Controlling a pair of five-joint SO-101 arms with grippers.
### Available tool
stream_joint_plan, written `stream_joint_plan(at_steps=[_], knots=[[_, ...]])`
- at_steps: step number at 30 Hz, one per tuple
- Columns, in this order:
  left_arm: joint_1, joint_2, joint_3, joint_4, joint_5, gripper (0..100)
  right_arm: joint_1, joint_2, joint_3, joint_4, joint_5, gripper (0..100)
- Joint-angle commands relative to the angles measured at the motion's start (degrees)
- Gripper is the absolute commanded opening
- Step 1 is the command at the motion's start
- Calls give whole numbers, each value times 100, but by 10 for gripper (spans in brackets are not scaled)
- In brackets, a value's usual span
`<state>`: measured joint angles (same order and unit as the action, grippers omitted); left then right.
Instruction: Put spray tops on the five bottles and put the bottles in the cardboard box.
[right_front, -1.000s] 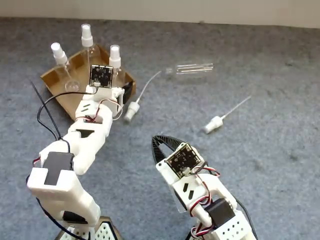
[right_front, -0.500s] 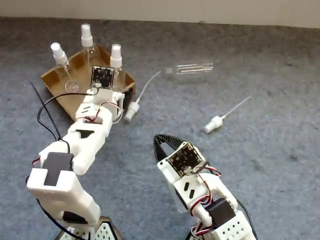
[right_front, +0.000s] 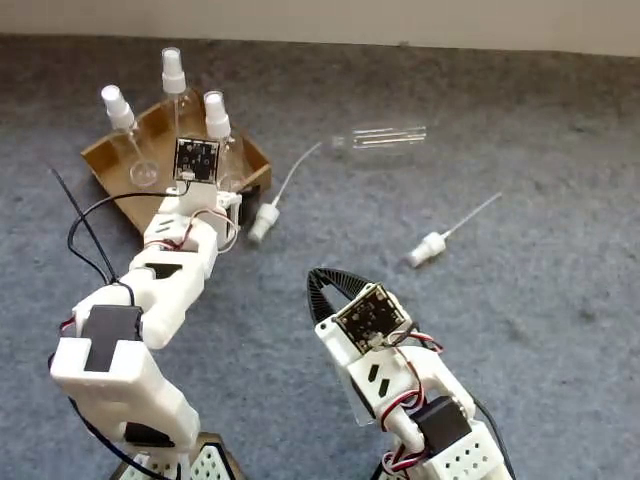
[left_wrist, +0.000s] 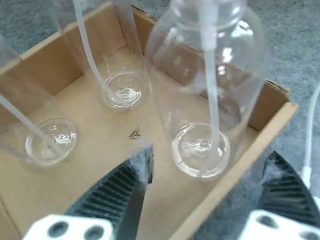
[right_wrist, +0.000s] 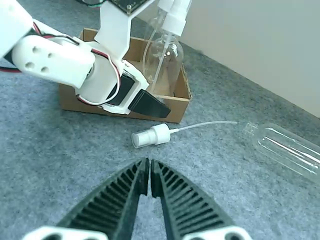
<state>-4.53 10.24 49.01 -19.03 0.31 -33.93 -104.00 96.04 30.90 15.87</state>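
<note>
Three clear bottles with white spray tops stand in the cardboard box (right_front: 118, 198) at the far left: one (right_front: 120, 120) at the left, one (right_front: 175, 85) at the back and one (right_front: 217, 125) near the right wall. My left gripper (right_front: 232, 180) is open around that last bottle (left_wrist: 205, 100), its fingers (left_wrist: 125, 185) clear of the glass. A fourth bottle (right_front: 385, 137) lies capless on the carpet. Two loose spray tops (right_front: 265, 222) (right_front: 430, 247) lie nearby. My right gripper (right_front: 333, 287) hovers shut over the carpet, short of the nearer spray top (right_wrist: 152, 135).
Grey carpet covers the whole work surface, with open room between the box and the far spray top. The lying bottle (right_wrist: 285, 147) rests near the wall at the back. The left arm's black cable (right_front: 85, 225) loops beside the box.
The left arm has swung left, and the bottle between its fingers has shifted left, deeper into the box. The right arm has barely moved.
</note>
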Motion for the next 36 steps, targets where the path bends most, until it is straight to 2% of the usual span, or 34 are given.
stream_joint_plan(at_steps=[1,7,13,21,29,34,36], knots=[[-22,-330,-13,0,-18,292,75,-4,593,13,70,12],[-22,-382,66,0,-18,292,75,-4,593,13,70,12],[4,-1446,699,255,-18,292,75,-4,593,22,70,12],[13,-3222,743,2708,-18,291,119,-4,593,22,70,12],[189,-5147,725,5284,-9,288,778,-66,620,4,35,12],[541,-6264,681,6585,-9,288,892,-66,611,-75,35,12],[602,-6633,523,7095,-9,288,1156,-66,611,-180,35,12]])
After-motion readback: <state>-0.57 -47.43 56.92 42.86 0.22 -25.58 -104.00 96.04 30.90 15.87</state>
